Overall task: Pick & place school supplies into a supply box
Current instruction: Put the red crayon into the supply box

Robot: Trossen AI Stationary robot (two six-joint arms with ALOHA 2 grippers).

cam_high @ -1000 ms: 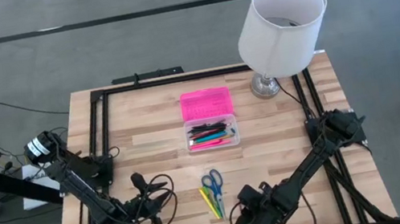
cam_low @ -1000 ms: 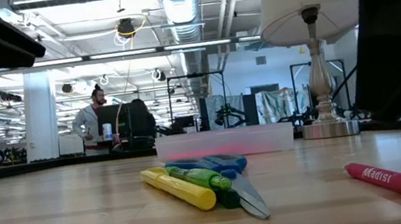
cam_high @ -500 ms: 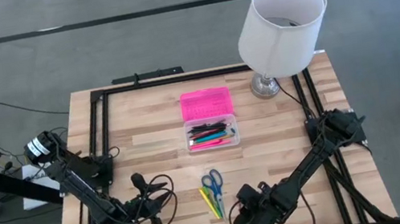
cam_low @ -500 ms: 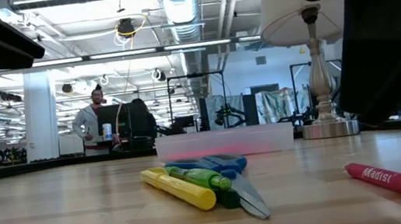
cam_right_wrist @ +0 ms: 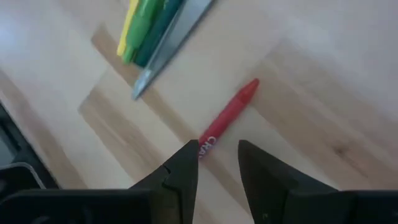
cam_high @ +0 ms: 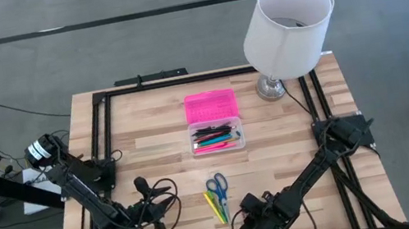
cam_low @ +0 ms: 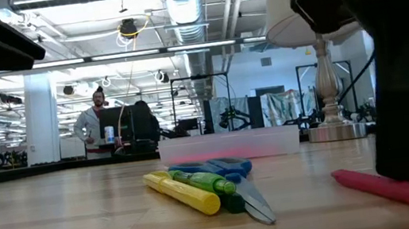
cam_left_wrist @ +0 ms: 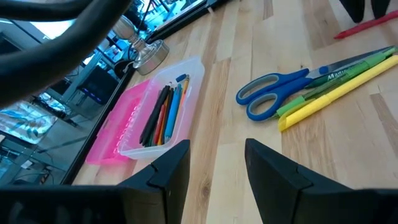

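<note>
The supply box stands at the table's far middle, its pink lid (cam_high: 211, 106) open behind the clear base (cam_high: 217, 136), which holds several pens. Blue-handled scissors (cam_high: 216, 185) lie beside a yellow and a green marker (cam_high: 217, 206) near the front middle. Right of them lies a red marker (cam_right_wrist: 229, 117), which also shows in the low view (cam_low: 408, 192). My right gripper (cam_right_wrist: 217, 163) is open and points steeply down over the red marker's near end. My left gripper (cam_left_wrist: 217, 167) hangs open at the near left (cam_high: 144, 191), aimed toward the scissors, with nothing between its fingers. My right gripper has its open fingers (cam_right_wrist: 184, 169) on either side of the red marker's near end (cam_right_wrist: 205, 144), coming from above. The marker lies flat on the table. Whether a finger touches it, I cannot tell.
A lamp with a white shade (cam_high: 288, 24) and a metal foot (cam_high: 270, 87) stands at the far right corner. Black frame rails (cam_high: 102, 148) run along the table's edges. Bare wood (cam_high: 152, 148) lies between the box and the left rail. A person shows far off in the room.
My right gripper has gone down toward the red marker and now stands low over its near end. The red marker has shifted a little to the left; the scissors and other markers lie where they did.
</note>
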